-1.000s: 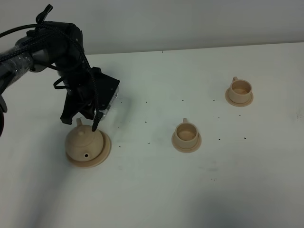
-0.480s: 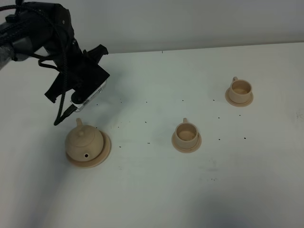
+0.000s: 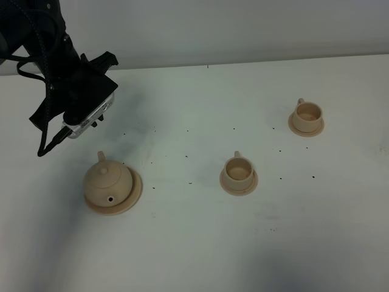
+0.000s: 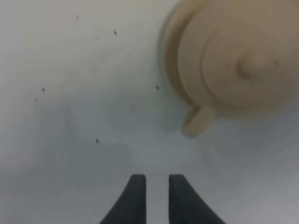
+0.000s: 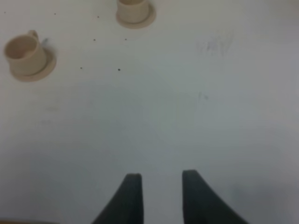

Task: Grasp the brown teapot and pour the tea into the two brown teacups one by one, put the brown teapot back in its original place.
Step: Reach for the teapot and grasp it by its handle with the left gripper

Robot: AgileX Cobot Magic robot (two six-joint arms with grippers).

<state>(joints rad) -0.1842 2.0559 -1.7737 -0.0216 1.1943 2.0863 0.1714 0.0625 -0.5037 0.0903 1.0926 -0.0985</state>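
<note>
Find the brown teapot (image 3: 108, 182) at lower left of the high view, seated on the wide saucer (image 3: 136, 190). Beyond, note the nearer teacup (image 3: 239, 170) at centre and the farther teacup (image 3: 307, 113) at upper right. At upper left, see the left gripper (image 4: 156, 179) barely parted, empty, short of the handle (image 4: 196, 123); right gripper (image 5: 161, 177) spread, empty. Beware clipping that handle or skidding the pot off-saucer: too narrow a gap.

Prob. a robotics lab or test bench: bare white table (image 3: 243, 243) w/ dark specks, plain blank wall (image 3: 243, 30) behind, black cabled robot arm (image 3: 70, 91) over it, only props a tan teapot (image 3: 106, 181) + 2 small cups (image 3: 239, 170) (image 3: 308, 113).
</note>
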